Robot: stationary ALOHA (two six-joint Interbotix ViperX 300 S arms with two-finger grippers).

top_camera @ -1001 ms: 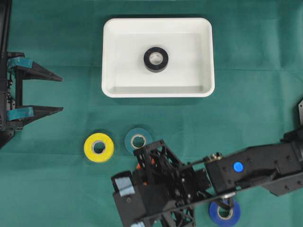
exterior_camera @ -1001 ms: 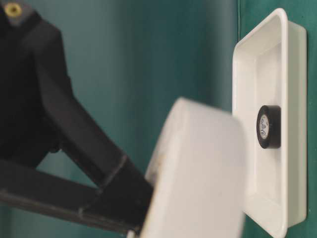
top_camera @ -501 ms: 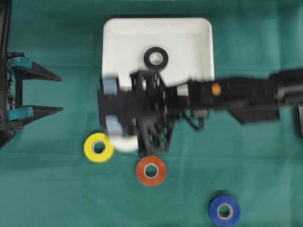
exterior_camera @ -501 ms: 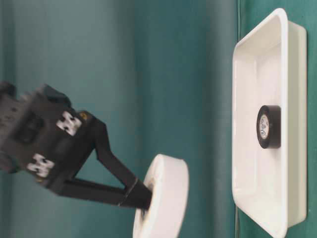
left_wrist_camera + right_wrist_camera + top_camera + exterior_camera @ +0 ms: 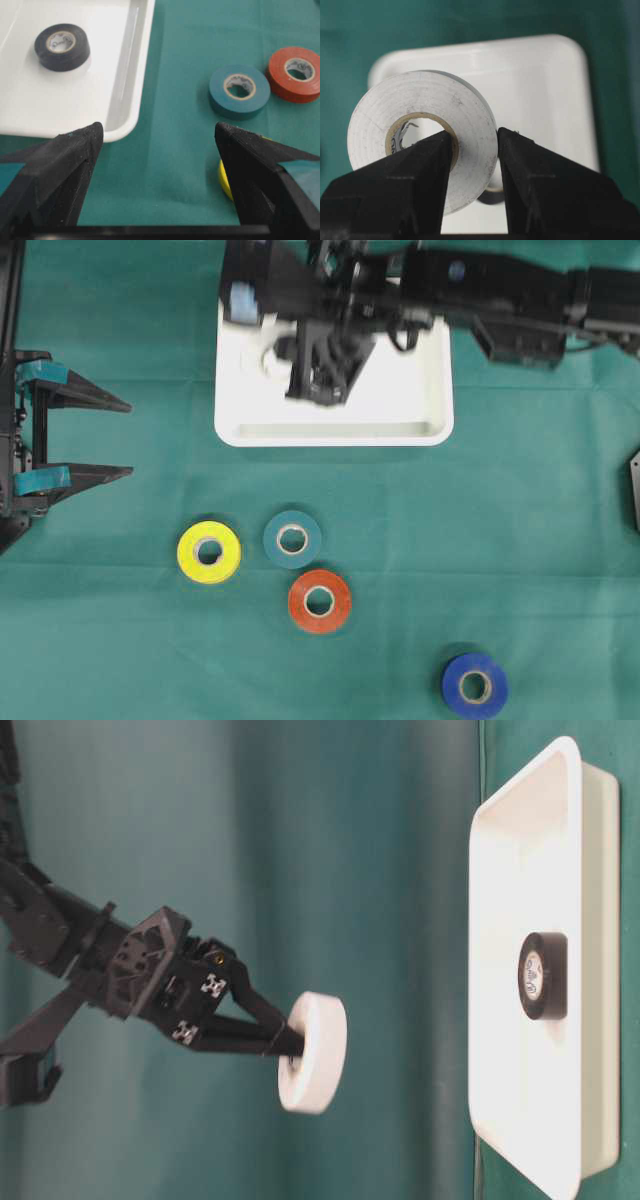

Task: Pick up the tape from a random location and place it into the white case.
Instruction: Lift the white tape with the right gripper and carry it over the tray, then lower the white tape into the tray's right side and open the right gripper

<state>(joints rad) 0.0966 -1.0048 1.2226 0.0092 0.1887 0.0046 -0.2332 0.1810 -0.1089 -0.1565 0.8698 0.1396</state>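
Green cloth covers the table [image 5: 560, 540]. My right gripper [image 5: 472, 142] is clamped on a white tape roll [image 5: 422, 135], one finger through the core, one outside, held in the air above the white case [image 5: 440, 390]. A black roll [image 5: 62, 47] lies inside the case. My left gripper [image 5: 155, 150] idles at the table's edge, jaws apart. Yellow [image 5: 208, 552], teal [image 5: 292, 538], red [image 5: 319, 601] and blue [image 5: 474, 685] rolls lie on the cloth.

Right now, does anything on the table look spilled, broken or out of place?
Nothing stands out. The right gripper holds a white tape above the white case, where a black tape lies flat.
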